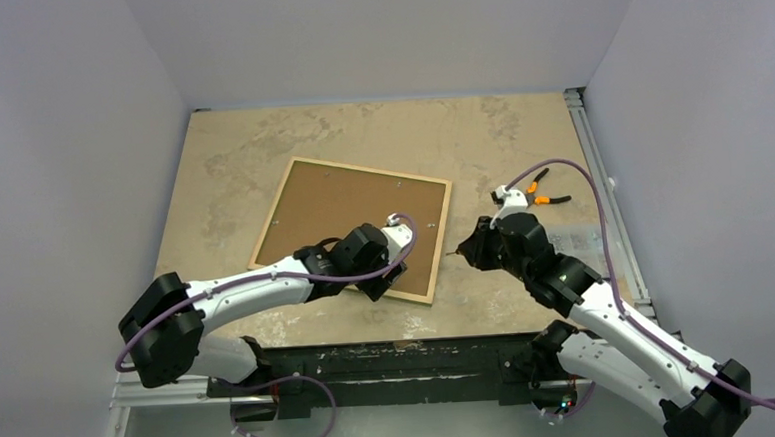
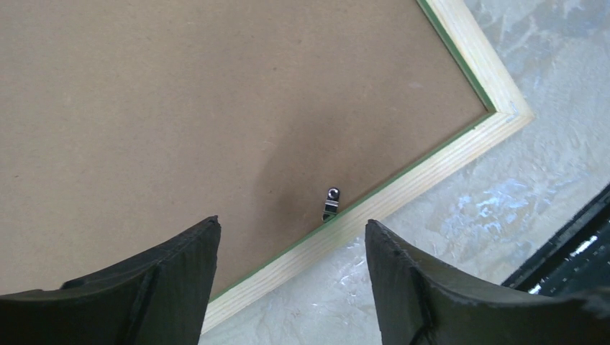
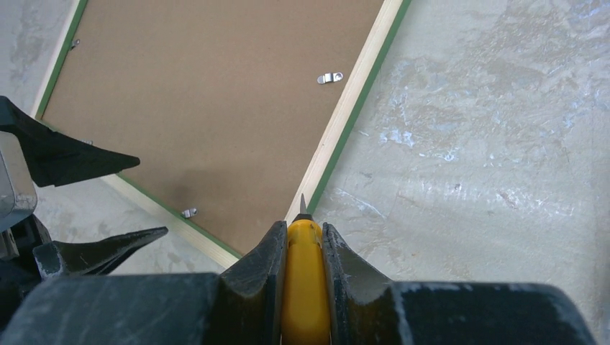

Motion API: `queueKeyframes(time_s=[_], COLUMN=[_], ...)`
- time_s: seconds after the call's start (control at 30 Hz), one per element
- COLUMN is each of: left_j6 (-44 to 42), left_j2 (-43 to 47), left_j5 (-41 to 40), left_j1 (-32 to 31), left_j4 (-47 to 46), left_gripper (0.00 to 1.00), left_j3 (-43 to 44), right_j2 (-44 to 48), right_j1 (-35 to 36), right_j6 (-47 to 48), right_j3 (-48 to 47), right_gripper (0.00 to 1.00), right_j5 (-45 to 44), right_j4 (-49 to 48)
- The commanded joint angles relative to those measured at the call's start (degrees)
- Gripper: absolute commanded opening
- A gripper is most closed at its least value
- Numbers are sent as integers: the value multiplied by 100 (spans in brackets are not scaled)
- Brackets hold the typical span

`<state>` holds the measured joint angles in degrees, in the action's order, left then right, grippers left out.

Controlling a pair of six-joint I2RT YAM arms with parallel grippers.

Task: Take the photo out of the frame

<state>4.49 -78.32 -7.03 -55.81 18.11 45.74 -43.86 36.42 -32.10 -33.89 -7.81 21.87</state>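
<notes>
The frame [image 1: 442, 240] lies face down on the table, its light wood back edge up. The photo's brown fibreboard back [image 1: 338, 206] fills it, and the print side is hidden. My left gripper [image 1: 385, 279] is open and empty above the frame's near edge [image 2: 424, 180]. A small metal clip [image 2: 331, 203] sits just ahead between its fingers [image 2: 180, 273]. My right gripper [image 3: 303, 233] is shut on a yellow-handled tool [image 3: 304, 280]. The tool's metal tip [image 3: 303, 205] points at the frame's right edge [image 3: 352, 100] near the corner. Another clip [image 3: 329, 77] sits further along that edge.
Orange-handled pliers [image 1: 544, 192] lie at the right behind my right arm. A faint clear plastic box [image 1: 573, 241] sits near the table's right rail [image 1: 602, 187]. Grey walls close in the back and both sides.
</notes>
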Motion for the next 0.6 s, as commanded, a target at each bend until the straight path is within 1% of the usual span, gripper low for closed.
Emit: queueKeyframes(time_s=[0.0,0.1,0.2,0.27,0.33,0.47,0.57], left_j6=[-236,-105,188,291,306,302,365], left_j2=[3,42,-46,-16,4,-271,-502], left_j5=[-637,-477,-114,190,348,214,12], left_j1=[-199,-260,-272,-272,-281,-324,-334], left_j4=[-240,-114,366,382,244,217,230], left_gripper=[64,63,68,72,73,70,66], left_j3=[-79,-115,80,-15,-136,40,186], right_j2=[211,237,191,143,87,-33,-63], right_j1=[25,20,23,24,23,19,23], right_j6=[40,46,61,86,110,120,119], right_j3=[97,127,107,89,84,68,40], right_gripper=[0,0,0,0,0,0,0], right_j5=[-125,-143,-121,-104,-79,8,35], right_j4=[67,49,18,-9,-45,-111,-91])
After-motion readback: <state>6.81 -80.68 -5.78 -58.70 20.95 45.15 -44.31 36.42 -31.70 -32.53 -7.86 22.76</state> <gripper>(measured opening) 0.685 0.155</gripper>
